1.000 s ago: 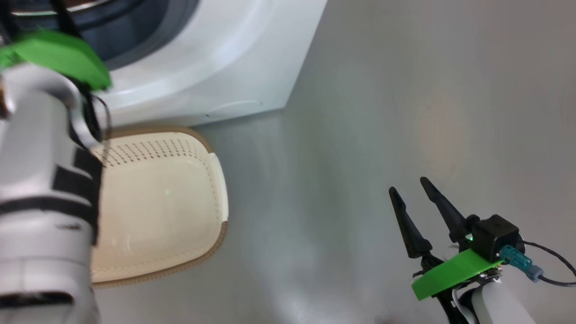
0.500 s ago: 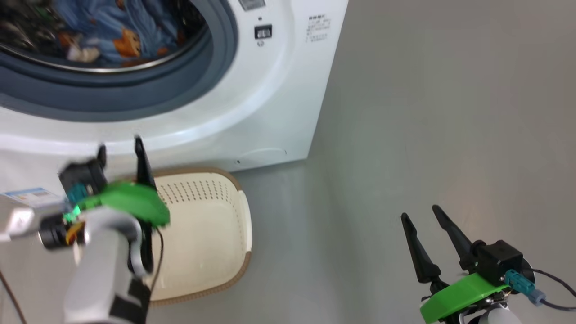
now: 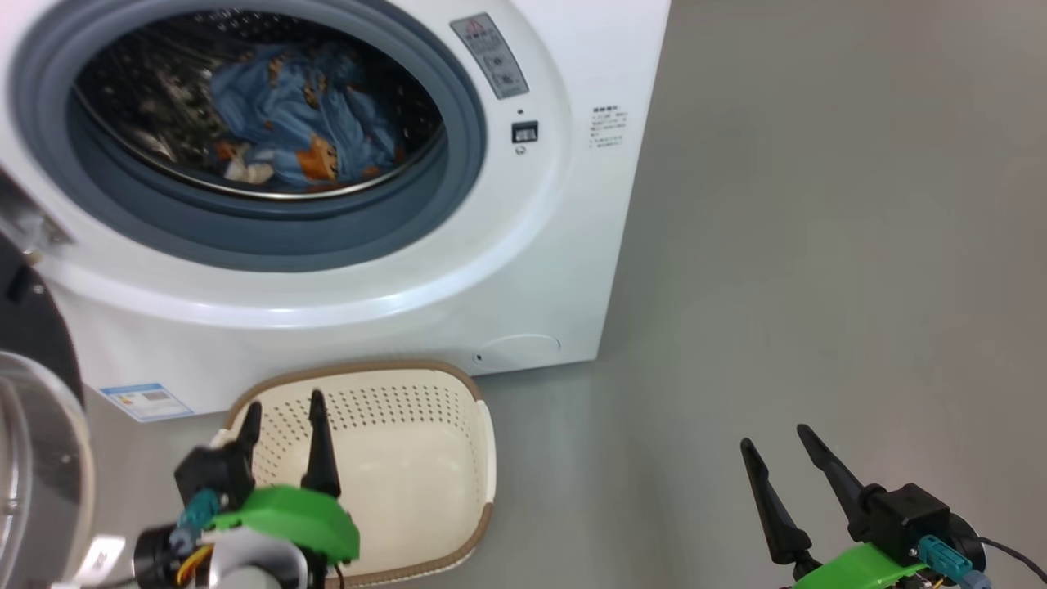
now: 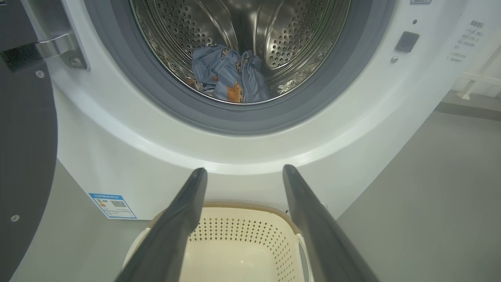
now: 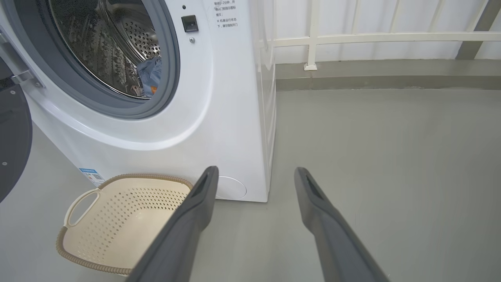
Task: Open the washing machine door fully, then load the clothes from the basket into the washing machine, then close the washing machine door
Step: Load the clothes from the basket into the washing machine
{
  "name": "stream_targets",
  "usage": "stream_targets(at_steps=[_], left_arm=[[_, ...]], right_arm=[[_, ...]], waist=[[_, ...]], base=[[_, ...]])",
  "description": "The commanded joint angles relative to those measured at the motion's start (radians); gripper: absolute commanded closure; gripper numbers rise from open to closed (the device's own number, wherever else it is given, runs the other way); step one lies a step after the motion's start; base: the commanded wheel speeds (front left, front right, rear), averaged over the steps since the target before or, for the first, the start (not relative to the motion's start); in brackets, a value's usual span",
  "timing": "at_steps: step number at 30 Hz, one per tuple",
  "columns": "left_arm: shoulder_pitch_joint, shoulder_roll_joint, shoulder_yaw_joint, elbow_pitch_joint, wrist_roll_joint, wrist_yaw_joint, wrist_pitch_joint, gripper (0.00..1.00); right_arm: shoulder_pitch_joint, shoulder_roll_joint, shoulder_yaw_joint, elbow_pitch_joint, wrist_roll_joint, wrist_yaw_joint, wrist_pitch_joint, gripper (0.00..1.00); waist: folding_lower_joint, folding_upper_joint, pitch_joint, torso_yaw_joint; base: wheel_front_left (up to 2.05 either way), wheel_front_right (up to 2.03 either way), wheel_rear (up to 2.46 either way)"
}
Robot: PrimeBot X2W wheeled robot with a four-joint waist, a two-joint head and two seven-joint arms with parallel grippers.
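A smooth grey floor (image 5: 391, 164) runs back to a low kerb (image 5: 372, 82) carrying a white railing (image 5: 352, 38)

White washing machine (image 3: 523, 270) with blue-grey gasket (image 3: 458, 188); inside it, light blue clothes (image 3: 303, 131) printed orange-brown; below it, cream perforated basket (image 3: 425, 458), brown rim; grey floor (image 3: 818, 245)

the door (image 3: 37, 458) shows us only part of its dark rim and glass, cut by the left edge of the head view, and the washing machine (image 3: 556, 245) runs off the top. the left gripper (image 3: 283, 401) hides the near left corner of the basket (image 3: 393, 401); the bottom edge cuts the right gripper (image 3: 775, 435) at its base. in the right wrist view the clothes (image 5: 150, 74) sit mostly behind the grey gasket (image 5: 173, 66). we cannot read the small print on the blue label (image 3: 146, 401) or the warning sticker (image 3: 493, 56).
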State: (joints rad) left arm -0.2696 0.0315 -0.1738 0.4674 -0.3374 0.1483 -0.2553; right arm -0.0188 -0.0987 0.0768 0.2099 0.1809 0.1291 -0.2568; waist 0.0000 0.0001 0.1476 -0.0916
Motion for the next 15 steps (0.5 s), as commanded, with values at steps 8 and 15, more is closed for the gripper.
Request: stream_targets(at_steps=[8, 15], left_arm=[[0.149, 0.019, 0.029, -0.165, -0.032, 0.041, -0.006, 0.0], [0.243, 0.019, 0.013, -0.253, -0.043, 0.061, -0.006, 0.0]], right_arm=[[0.025, -0.017, 0.005, -0.024, -0.033, 0.002, -0.005, 0.0], [0.028, -0.018, 0.023, -0.021, -0.038, 0.002, -0.005, 0.0]], waist=[[0.0, -0.0001, -0.076, 0.057], [0.0, -0.0001, -0.106, 0.07]], base=[[0.0, 0.0, 0.0], [0.0, 0.0, 0.0]])
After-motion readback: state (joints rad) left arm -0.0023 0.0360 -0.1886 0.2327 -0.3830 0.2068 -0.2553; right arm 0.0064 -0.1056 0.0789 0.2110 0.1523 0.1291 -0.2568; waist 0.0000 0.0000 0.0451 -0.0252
